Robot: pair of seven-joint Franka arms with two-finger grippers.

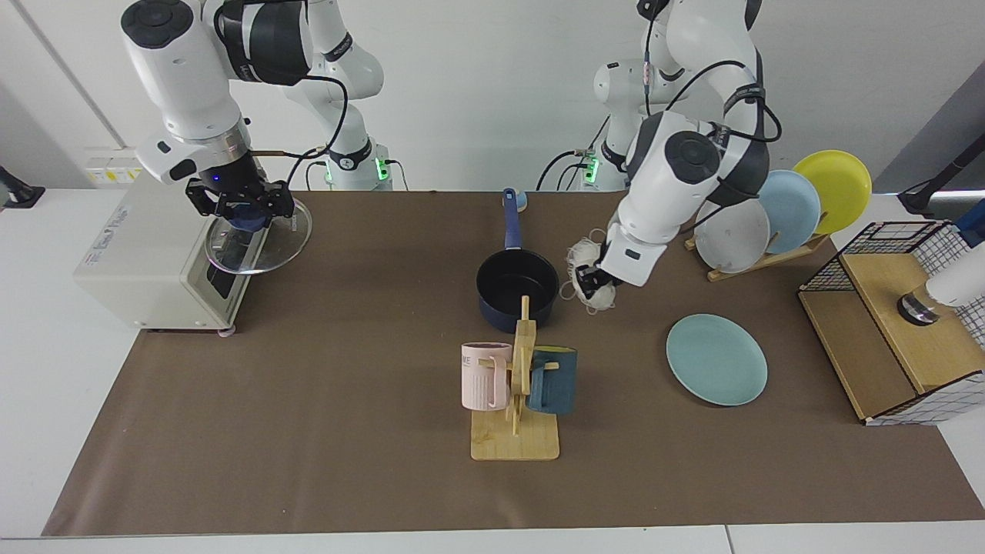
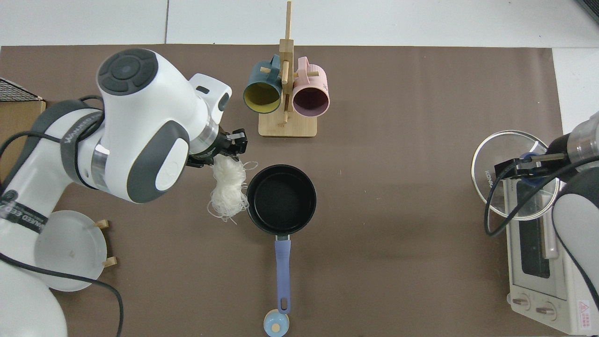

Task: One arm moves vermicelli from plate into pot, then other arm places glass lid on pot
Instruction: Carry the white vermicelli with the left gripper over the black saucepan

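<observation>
Vermicelli is pinched by L gripper beside pot; glass lid clamped at knob by R gripper. "WANHEED" is read on L arm.

I can read "KONK…" through the glass lid on the toaster oven, and "WANGED" along an arm's sleeve band. The pink mug's lettering stays unreadable.

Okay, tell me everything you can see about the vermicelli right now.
The vermicelli is a loose white tangle of thin, translucent strands, with stray loops trailing below. It hangs in the air from the left hand, which is shut on its top, just beside the rim of the pot. It is off the plate and not yet in the pot.
</observation>
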